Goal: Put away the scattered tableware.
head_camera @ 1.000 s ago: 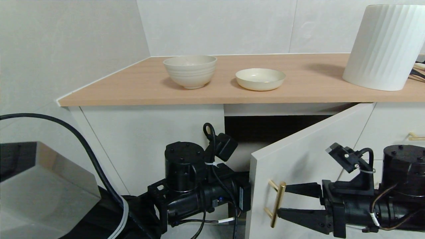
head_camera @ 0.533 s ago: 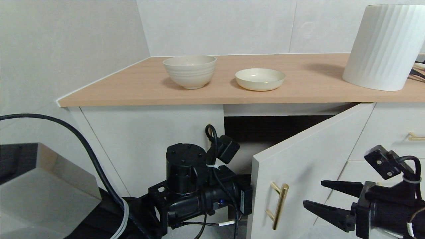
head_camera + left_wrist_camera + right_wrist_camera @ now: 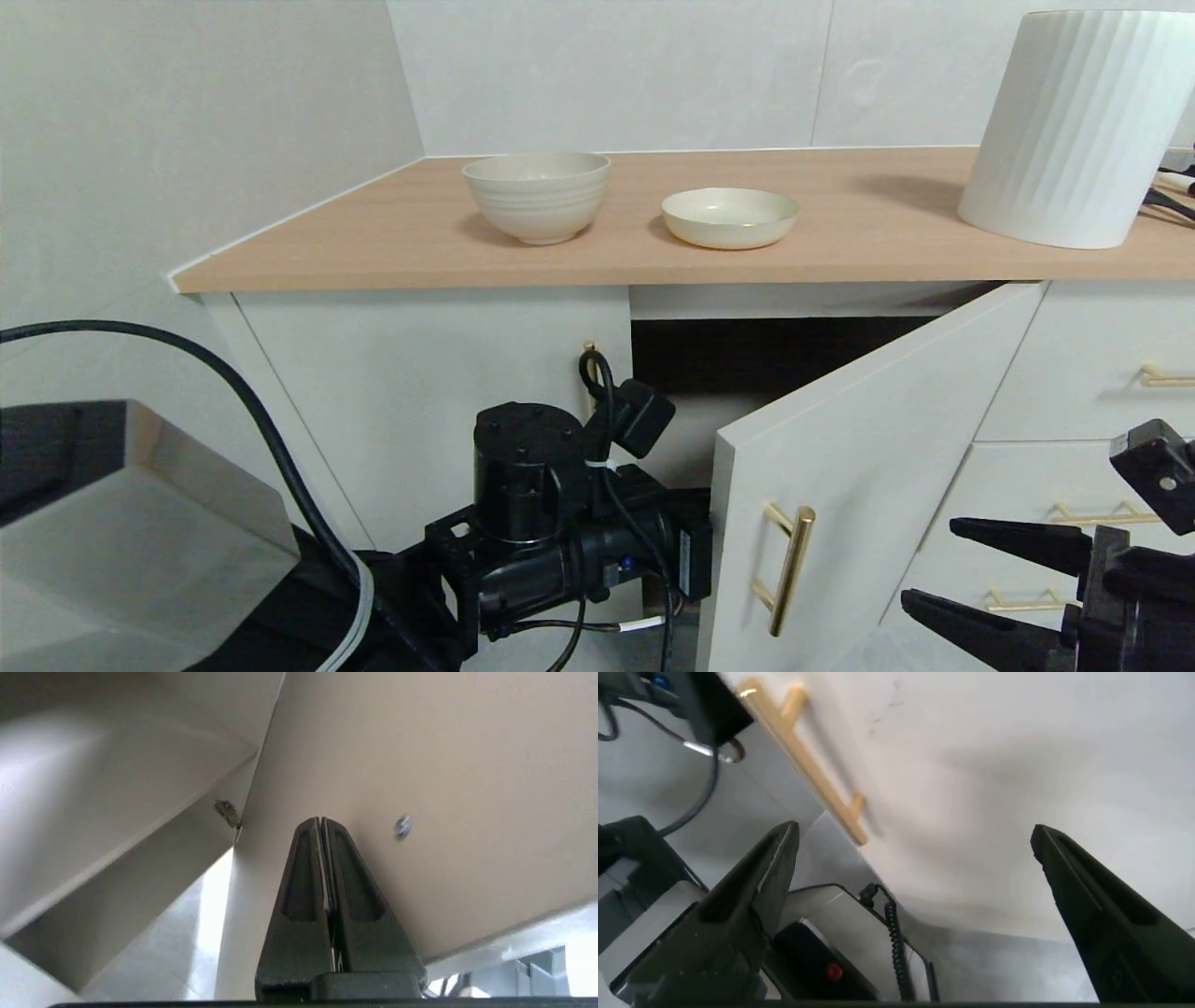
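My right gripper [image 3: 929,560] has its jaws spread wide and holds nothing. In the right wrist view the right gripper [image 3: 915,835] faces the white front of the open cabinet door [image 3: 868,448], which fills only part of the gap between the two fingers. The door's gold handle [image 3: 787,579] stands upright just beyond the fingertips, on the side toward my left arm, and is clear of them. In the wrist view the handle [image 3: 799,761] runs past the tip of one finger without touching it.

My left gripper [image 3: 320,835] has its jaws pressed flat together with nothing between them. Ahead of the tips is a pale panel with a small screw [image 3: 402,826] off to one side. I cannot tell whether the tips touch the panel.

The tableware is well above both grippers, on the wooden countertop [image 3: 840,247]. The deep ribbed bowl [image 3: 537,196] sits upright roughly above my left arm. The shallow dish [image 3: 731,217] sits beside the bowl, apart from it, above the space between my two grippers. The dark cabinet opening [image 3: 775,355] is below the dish, behind the door.

A tall white ribbed container [image 3: 1083,131] stands on the countertop high above my right gripper. Drawer fronts with gold pulls [image 3: 1167,378] are just above and behind that gripper.
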Motion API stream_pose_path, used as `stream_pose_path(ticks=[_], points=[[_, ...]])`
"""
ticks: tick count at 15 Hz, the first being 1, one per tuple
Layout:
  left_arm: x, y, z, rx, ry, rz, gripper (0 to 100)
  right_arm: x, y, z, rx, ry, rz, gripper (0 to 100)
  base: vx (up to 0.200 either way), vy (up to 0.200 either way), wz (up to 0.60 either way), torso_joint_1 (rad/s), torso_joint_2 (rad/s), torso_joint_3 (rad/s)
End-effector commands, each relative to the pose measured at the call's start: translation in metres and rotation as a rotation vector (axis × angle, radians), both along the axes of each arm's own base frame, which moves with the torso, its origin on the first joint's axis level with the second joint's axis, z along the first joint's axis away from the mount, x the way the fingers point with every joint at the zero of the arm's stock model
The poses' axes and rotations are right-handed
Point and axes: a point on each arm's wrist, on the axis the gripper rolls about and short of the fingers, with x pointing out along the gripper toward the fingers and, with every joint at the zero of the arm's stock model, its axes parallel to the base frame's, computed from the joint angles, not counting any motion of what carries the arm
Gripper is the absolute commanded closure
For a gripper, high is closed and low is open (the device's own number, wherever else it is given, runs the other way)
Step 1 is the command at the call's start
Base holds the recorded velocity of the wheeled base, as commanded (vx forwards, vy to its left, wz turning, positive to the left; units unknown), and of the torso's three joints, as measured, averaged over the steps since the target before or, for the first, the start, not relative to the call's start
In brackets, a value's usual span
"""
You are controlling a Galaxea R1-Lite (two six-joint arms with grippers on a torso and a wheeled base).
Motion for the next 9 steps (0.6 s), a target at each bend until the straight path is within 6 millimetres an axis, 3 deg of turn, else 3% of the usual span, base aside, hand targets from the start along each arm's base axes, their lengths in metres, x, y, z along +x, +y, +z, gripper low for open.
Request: stream_pose_path(ticks=[1,3,9], points=[[0.003,-0.004,-0.002,-0.004,0.012,-0.002,100,-0.003,-0.001,0.002,0.008,-0.014,0.005,0,-0.200,0.000,0.00,-0.002,0.01,0.007],[0.005,-0.006,-0.003,-0.011,0.020,0.000,100,-0.008,-0.001,0.005,0.018,-0.032,0.020,0,-0.200,0.000,0.00,0.000,0.00,0.005],[0.011,-0.012,-0.005,-0.013,0.020,0.002,100,-0.020,-0.004,0.009,0.024,-0.038,0.045,0,0.000,0.000,0.00,0.000,0.00,0.000]])
